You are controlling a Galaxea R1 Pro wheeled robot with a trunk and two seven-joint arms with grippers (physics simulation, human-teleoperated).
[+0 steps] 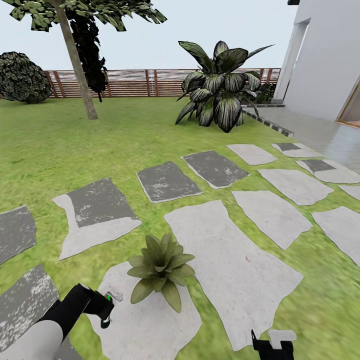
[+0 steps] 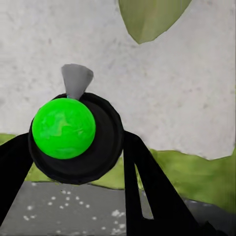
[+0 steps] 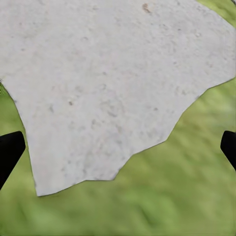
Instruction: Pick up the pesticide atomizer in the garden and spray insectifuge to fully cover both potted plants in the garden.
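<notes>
The pesticide atomizer (image 1: 112, 296) is a small dark bottle with a green mark and a pale grey spray head, held just left of a potted plant (image 1: 161, 267). My left gripper (image 1: 106, 314) is shut on it. Seen end-on in the left wrist view, the atomizer (image 2: 73, 137) sits between the black fingers (image 2: 145, 187), its grey nozzle aimed toward a green leaf (image 2: 152, 17). The plant's broad pointed leaves hide its pot; it stands on a pale stepping stone (image 1: 145, 325). My right gripper (image 1: 270, 345) is low at the right, open over stone and grass (image 3: 118, 152).
Irregular grey stepping stones (image 1: 235, 270) cross the lawn. A big striped-leaf bush (image 1: 220, 90) stands ahead, a tree trunk (image 1: 77, 65) to the left, a slatted wooden fence (image 1: 130, 82) behind. A white house wall (image 1: 325, 60) and paved patio lie at the right.
</notes>
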